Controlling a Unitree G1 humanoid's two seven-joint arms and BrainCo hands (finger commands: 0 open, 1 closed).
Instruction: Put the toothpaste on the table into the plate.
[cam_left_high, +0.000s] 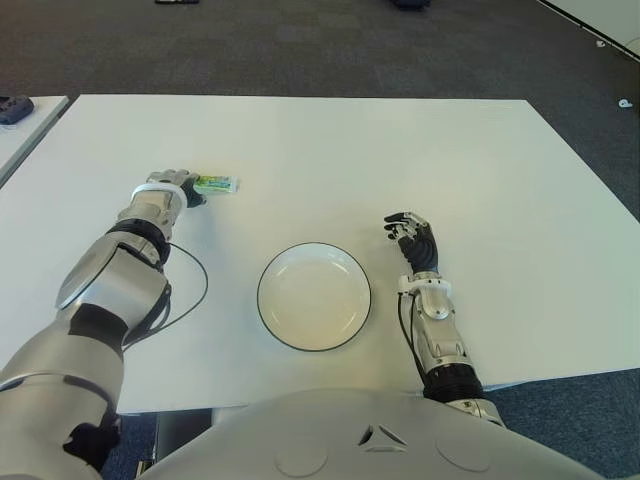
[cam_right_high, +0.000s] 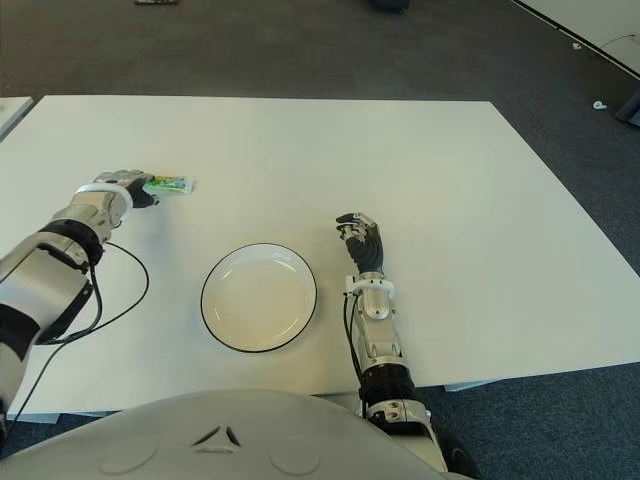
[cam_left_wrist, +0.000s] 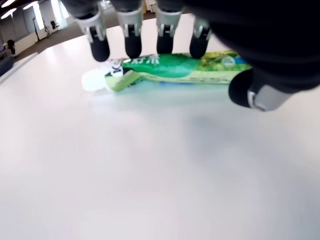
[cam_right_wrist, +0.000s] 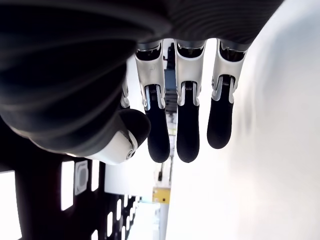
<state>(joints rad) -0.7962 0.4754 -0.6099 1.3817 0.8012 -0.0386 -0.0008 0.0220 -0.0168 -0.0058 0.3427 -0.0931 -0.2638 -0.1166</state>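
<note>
A green and white toothpaste tube (cam_left_high: 218, 184) lies flat on the white table (cam_left_high: 450, 160) at the left, its white cap (cam_left_wrist: 95, 81) pointing away from the plate. My left hand (cam_left_high: 185, 188) is right at the tube's near end. In the left wrist view its fingertips (cam_left_wrist: 132, 49) hang over the far side of the tube (cam_left_wrist: 175, 72) and the thumb (cam_left_wrist: 245, 90) is on the near side, not closed on it. The white plate (cam_left_high: 262, 300) with a dark rim sits empty at the front middle. My right hand (cam_left_high: 410, 235) shows just right of the plate, fingers (cam_right_wrist: 187, 135) relaxed and holding nothing.
A black cable (cam_left_high: 195, 290) loops on the table between my left forearm and the plate. A second table's corner (cam_left_high: 20, 120) with a dark object shows at the far left. Dark carpet surrounds the table.
</note>
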